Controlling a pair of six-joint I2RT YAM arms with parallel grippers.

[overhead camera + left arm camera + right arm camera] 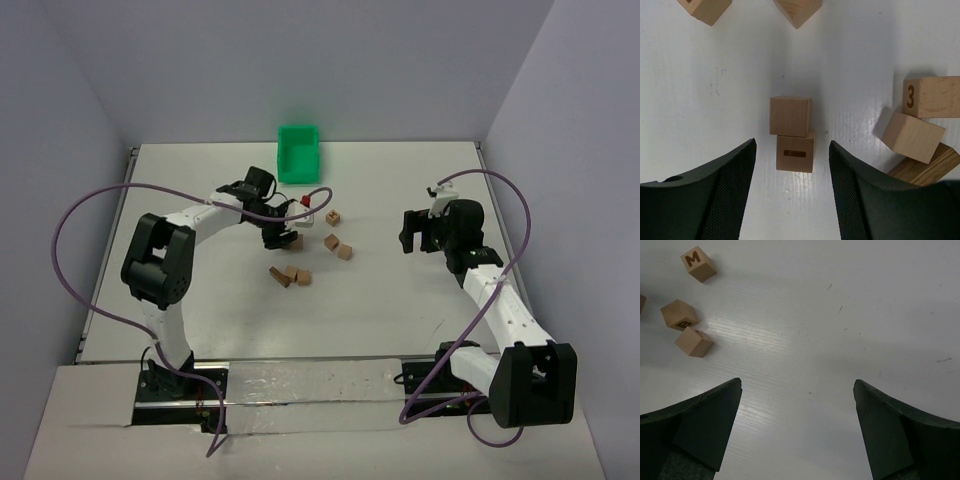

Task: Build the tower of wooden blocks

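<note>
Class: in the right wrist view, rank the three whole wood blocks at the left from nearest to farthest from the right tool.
1. Plain block, lowest, left.
2. Dark-marked block, just beyond it.
3. M block, top left.

The left hand (792, 146) has its fingers parted, and between them sit two touching light-tan wooden cubes (790, 116), with a slim gap of bare white worktop (715, 90) on either side. Close beside one finger, a cluster of two more cubes (908, 136) and a darker wooden slab (927, 170) crowds that flank. Ahead, a bare strip runs up to two further cubes (797, 9). The right hand (797, 384), fingers wide, faces open worktop, with three cubes (693, 341) well off to one side. A green plastic bin (298, 152) occupies the far edge.
</note>
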